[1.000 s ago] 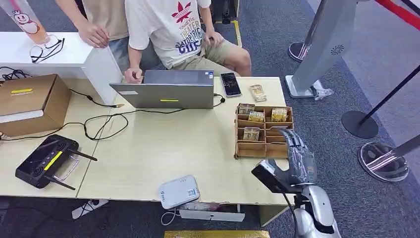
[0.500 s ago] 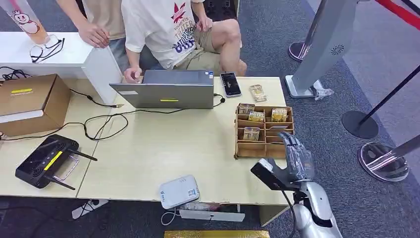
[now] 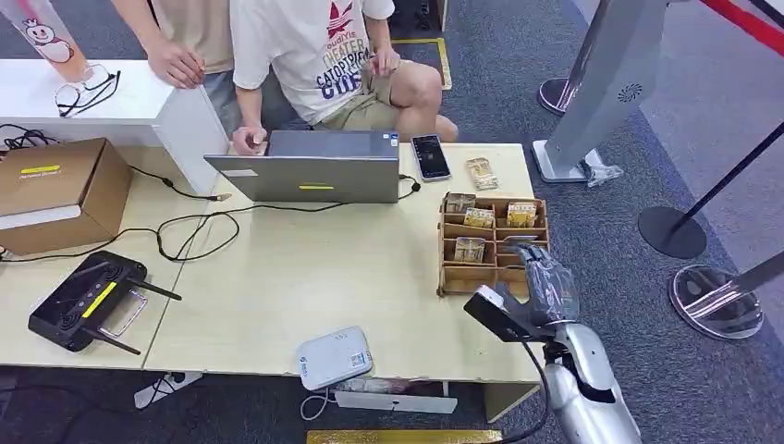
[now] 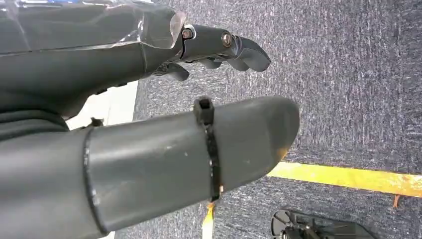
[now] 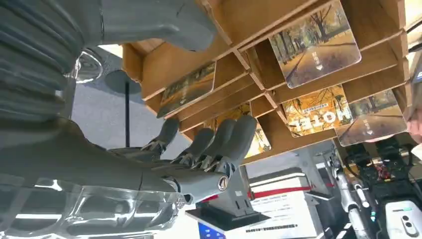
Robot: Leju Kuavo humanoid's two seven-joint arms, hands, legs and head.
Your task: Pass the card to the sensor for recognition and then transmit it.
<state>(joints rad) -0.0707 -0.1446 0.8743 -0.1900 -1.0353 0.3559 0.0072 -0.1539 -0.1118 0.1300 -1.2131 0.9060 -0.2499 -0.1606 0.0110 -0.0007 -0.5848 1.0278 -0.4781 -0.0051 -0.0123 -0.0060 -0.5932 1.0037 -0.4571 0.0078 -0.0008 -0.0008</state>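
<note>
The right hand [image 3: 547, 277] is raised at the near right corner of the wooden card rack [image 3: 493, 243], which stands on the right part of the counter [image 3: 305, 277]. Its fingers [image 5: 219, 142] are spread and extended toward the rack's compartments; nothing is held. In the right wrist view the fingertips lie just beside the rack's dividers; contact cannot be confirmed.

Cards [image 3: 469, 249] stand in several compartments of the rack (printed with an autumn tree scene, one marked "HOTEL" [image 5: 318, 110]). A further card bundle [image 3: 481, 173] lies on the counter beyond the rack, next to a black phone [image 3: 430, 156].

The white sensor unit [image 3: 334, 357] sits at the near edge of the counter, well apart from the rack, to its left.

The left hand [image 4: 149, 114] hangs above grey carpet [image 4: 348, 89] with a yellow floor line; its fingers are loosely extended and apart, holding nothing.

Other items on the counter: a grey laptop [image 3: 310, 176], a cardboard box [image 3: 55, 190], a black controller [image 3: 88, 301]. Two persons [image 3: 314, 55] are at the far side.
</note>
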